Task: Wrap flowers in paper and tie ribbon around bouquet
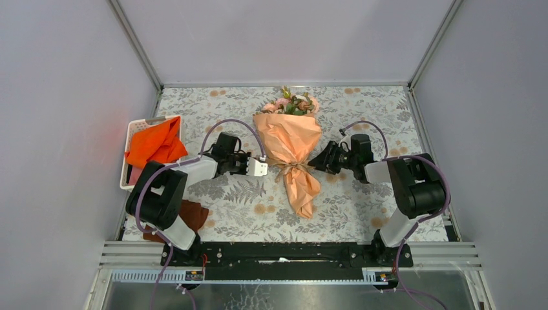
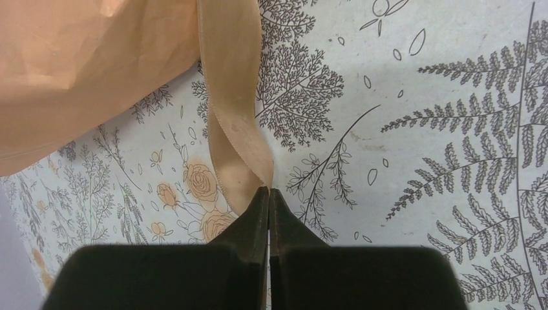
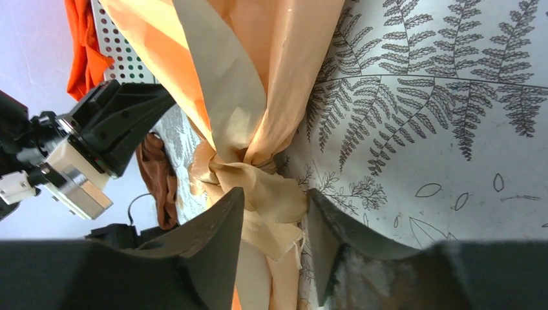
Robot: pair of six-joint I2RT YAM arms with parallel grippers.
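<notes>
1 peach-wrapped bouquet [image 1: 289, 145], ribbon [image 1: 292, 169] knotted round its narrow neck

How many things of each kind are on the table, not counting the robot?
cloths: 2, the orange cloth and the brown cloth
basket: 1
bouquet: 1
ribbon: 1
Total: 5

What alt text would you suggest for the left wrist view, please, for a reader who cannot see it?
The left hand, closed, pinches the end of the tan ribbon, which twists up and away toward the top edge. The peach paper fills the upper left corner above a table printed with ferns and roses.
</notes>
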